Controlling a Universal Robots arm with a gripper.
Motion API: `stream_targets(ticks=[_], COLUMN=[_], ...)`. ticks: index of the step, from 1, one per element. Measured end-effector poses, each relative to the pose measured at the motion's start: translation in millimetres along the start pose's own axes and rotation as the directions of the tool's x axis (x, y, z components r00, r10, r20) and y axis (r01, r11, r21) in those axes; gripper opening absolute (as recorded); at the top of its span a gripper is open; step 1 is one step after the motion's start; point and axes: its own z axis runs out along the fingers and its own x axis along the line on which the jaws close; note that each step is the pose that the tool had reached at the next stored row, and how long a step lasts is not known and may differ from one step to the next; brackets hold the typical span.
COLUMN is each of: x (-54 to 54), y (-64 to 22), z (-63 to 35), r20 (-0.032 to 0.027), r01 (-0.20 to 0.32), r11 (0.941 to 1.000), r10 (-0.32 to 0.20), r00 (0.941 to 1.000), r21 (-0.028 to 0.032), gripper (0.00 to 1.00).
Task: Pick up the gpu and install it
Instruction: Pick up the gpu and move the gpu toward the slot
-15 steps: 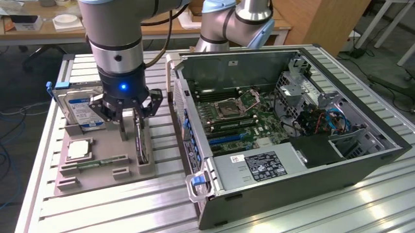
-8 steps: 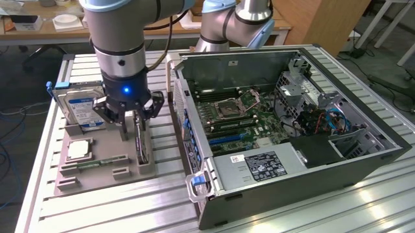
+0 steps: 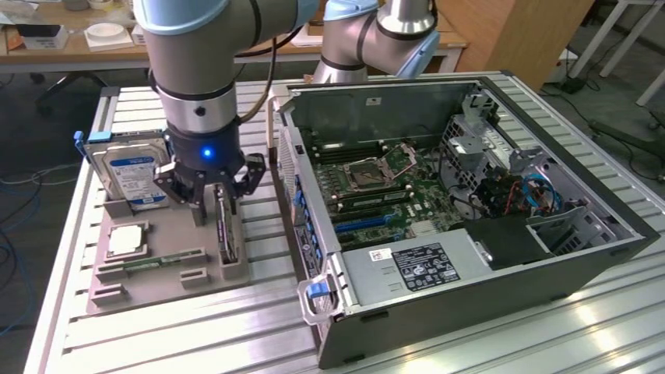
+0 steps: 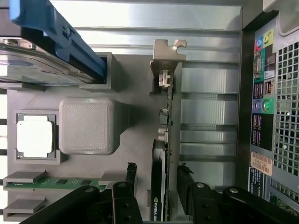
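Note:
The gpu (image 3: 226, 232) stands on edge in a slot of the grey holder tray (image 3: 156, 294), to the exterior view's left of the open computer case (image 3: 582, 234). The wrist view looks along its top edge: the dark cooler (image 4: 160, 154) and the silver end bracket (image 4: 167, 51) at the far end. My gripper (image 3: 213, 201) hangs directly over the card and is open. Its black fingertips (image 4: 132, 173) straddle the card, one on each side, with a small gap between each tip and the card. Nothing is held.
The tray also holds a blue-labelled hard drive (image 3: 130, 171), a silver processor (image 3: 123, 240), a narrow green memory stick (image 3: 164, 261) and a grey block (image 4: 86, 125). The case lies open with its motherboard (image 3: 379, 187) facing up. All rests on a slatted aluminium table (image 3: 499, 343).

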Motion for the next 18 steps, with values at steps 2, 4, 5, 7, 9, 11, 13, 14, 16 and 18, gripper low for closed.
stream_targets(ticks=[2,4,5,7,9,11,13,14,16,18], x=[-0.2,-0.4,-0.5,-0.7,-1.0,-1.4,-1.7,-1.9,-2.2,-2.2], y=[-0.2,-0.6,-0.9,-1.0,-1.2,-1.4,-1.5,-1.5,-1.4,-1.4], z=[2.6,5.2,6.4,9.8,13.4,17.1,19.8,21.0,22.0,22.0], r20=[0.0001,0.0001,0.0001,0.0001,0.0,-0.0001,-0.0005,-0.0007,-0.001,-0.001], r01=[0.0,0.0,0.0,0.0,0.0,0.0,0.0,0.0,0.0,0.0], r11=[1.0,1.0,1.0,1.0,1.0,1.0,1.0,1.0,1.0,1.0], r10=[0.0,0.0,0.0,0.0,0.0,0.0,0.0,0.0,0.0,0.0], r00=[1.0,1.0,1.0,1.0,1.0,1.0,1.0,1.0,1.0,1.0], r21=[0.0,0.0,0.0,-0.0001,0.0,0.0,0.0,0.0,0.0001,0.0001], gripper=[0.47,0.47,0.47,0.47,0.47,0.47,0.47,0.47,0.47,0.47])
